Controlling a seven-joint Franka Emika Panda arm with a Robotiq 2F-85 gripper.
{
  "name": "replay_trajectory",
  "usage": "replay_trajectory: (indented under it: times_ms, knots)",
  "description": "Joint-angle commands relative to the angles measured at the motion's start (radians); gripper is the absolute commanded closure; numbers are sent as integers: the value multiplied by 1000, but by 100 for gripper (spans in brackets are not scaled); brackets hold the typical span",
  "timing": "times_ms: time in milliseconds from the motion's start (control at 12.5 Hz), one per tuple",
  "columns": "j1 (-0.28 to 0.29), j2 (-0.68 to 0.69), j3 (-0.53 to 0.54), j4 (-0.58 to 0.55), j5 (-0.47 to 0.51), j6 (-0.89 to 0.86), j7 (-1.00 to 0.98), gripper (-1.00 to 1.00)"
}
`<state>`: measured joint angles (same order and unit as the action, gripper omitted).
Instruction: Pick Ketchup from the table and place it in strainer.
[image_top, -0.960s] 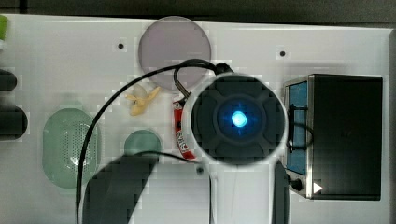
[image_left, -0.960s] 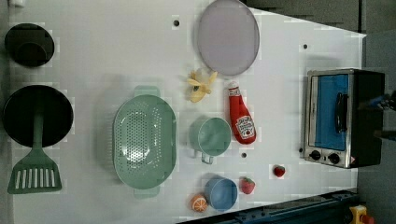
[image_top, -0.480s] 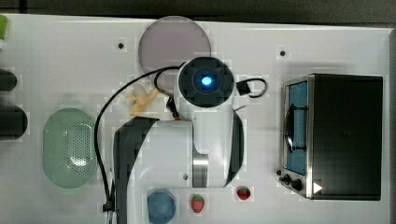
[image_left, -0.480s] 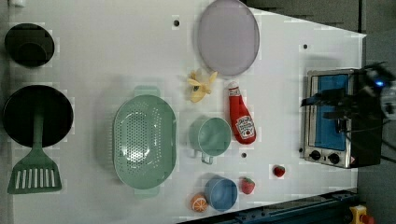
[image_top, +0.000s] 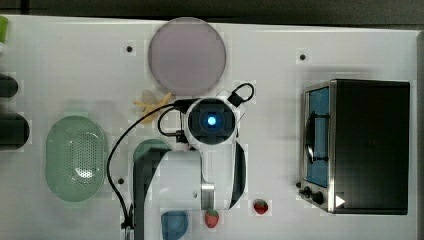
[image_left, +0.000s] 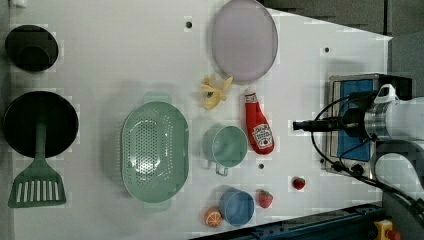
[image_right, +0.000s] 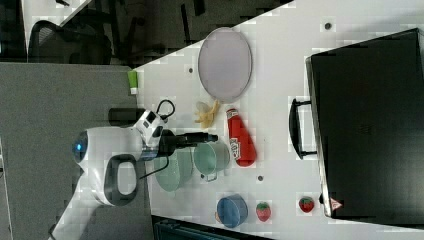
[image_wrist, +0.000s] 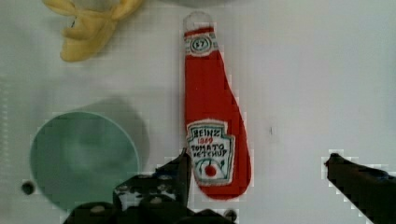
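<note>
The gripper (image_wrist: 254, 170) is hanging over the table (image_left: 125, 65) with its two dark fingers (image_wrist: 180, 175) standing wide apart and nothing between them; in the wrist view the broad base of the Ketchup (image_wrist: 212, 121) is lying in the gap, one fingertip showing at its edge and the other well clear to the far side. The Ketchup (image_left: 257, 125) is a slim red bottle lying flat on the table, with a whitish cap end, a banded neck and a white label reading "Heinz Tomato Ketchup". In the left view it is lying just right of the green cup (image_left: 227, 146), its cap pointing toward the lilac plate (image_left: 244, 40), with a yellow banana peel toy (image_left: 215, 92) near the cap. The strainer (image_left: 155, 151), a pale green perforated oval basket, is sitting to the left view's left of the cup, apart from the bottle and holding nothing. The white arm (image_right: 110, 150) is reaching over the cup in the right view.
</note>
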<state>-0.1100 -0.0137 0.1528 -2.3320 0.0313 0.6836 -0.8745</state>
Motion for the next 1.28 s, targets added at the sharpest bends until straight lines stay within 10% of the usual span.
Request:
replay_trajectory:
  times_ms: [80,1280]
  knots:
    - [-6,-8,-3,-68,-2,84,-97,-100]
    - [3,373,-10,-113,-21,503,-96,-100]
